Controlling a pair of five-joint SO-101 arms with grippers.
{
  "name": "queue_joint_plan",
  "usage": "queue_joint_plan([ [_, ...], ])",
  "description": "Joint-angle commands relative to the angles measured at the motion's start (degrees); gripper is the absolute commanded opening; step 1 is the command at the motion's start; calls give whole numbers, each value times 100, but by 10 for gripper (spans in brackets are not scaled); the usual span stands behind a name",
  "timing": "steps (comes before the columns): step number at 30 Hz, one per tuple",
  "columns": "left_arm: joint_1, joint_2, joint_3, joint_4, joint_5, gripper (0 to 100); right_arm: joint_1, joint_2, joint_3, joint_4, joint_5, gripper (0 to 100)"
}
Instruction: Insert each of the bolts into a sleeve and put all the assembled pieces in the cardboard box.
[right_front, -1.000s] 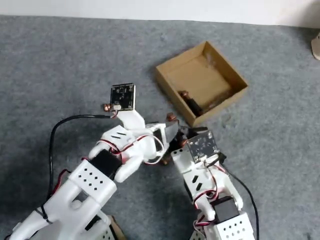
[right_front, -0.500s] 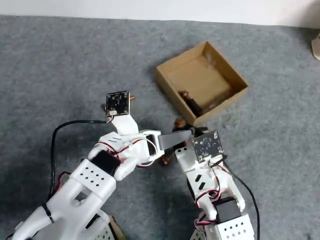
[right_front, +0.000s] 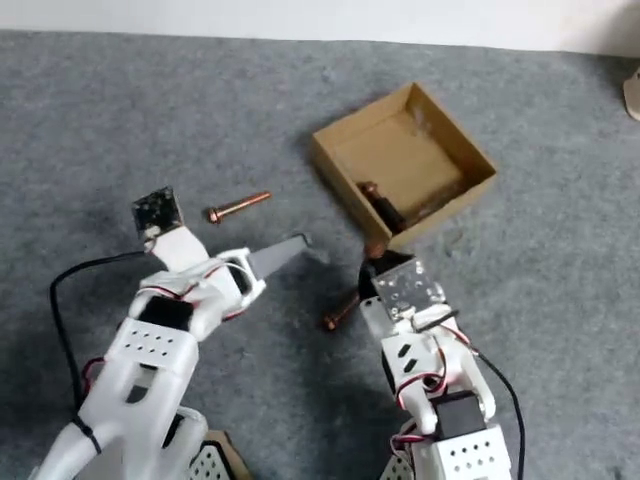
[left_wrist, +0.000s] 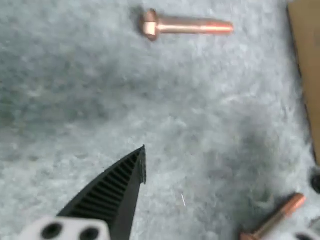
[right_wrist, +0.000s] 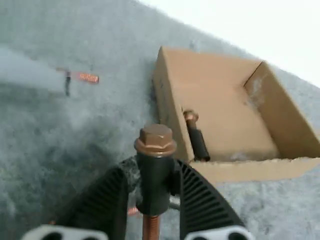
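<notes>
The cardboard box (right_front: 332, 152) stands at the back right, with one bolt-in-sleeve piece (right_front: 381, 206) lying inside it. My right gripper (right_front: 376, 264) is just in front of the box, shut on a black sleeve (right_wrist: 155, 182). A copper bolt (right_wrist: 155, 140) is pushed through that sleeve, head up. A loose bolt (right_front: 239, 207) lies on the carpet to the left of the box, and a second bolt (right_front: 340, 310) rests by the right arm. Between those two bolts my left gripper (right_front: 288, 247) hovers over bare carpet, open and holding nothing; one ribbed finger (left_wrist: 122, 182) shows.
Grey carpet (right_front: 150, 110) covers the whole table. A pale object (right_front: 632, 92) sits at the far right edge. A piece of cardboard (right_front: 232, 458) lies under the left arm's base. There is free room at the back left.
My left arm has pulled back to the left, away from the right gripper, uncovering the loose bolt near the box. The right gripper has kept hold of the sleeve and bolt.
</notes>
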Motion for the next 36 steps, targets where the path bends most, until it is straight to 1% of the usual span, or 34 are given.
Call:
queue_joint_plan([
  [1,-92,-40,-13,-18,-9,528,189,919,-646,-637,185,6],
  [3,-92,-40,-4,-26,-9,528,303,1578,-936,-1033,246,6],
  [6,-84,-31,75,-484,9,528,400,2607,-1508,-1446,343,6],
  [8,-84,-31,453,-967,-9,530,426,3266,-1956,-1640,316,6],
  [12,-92,-31,1086,-2242,9,528,426,4523,-2826,-1991,316,6],
  [14,-92,-31,1182,-2549,0,528,426,5121,-3240,-2141,334,6],
  [22,-84,-31,1218,-2514,-9,528,453,7556,-4769,-2747,334,6],
  [26,-84,-31,1226,-2514,-9,528,462,8629,-5455,-2721,334,15],
  [27,-84,-31,1226,-2514,-9,528,470,8866,-5578,-2712,334,34],
  [30,-84,-31,1226,-2514,-9,528,567,9349,-5798,-2659,334,111],
  [33,-84,-31,1226,-2514,-9,528,585,9490,-5851,-2211,334,105],
  [36,-84,-31,1226,-2514,-9,528,576,9437,-5859,-1991,334,105],
])
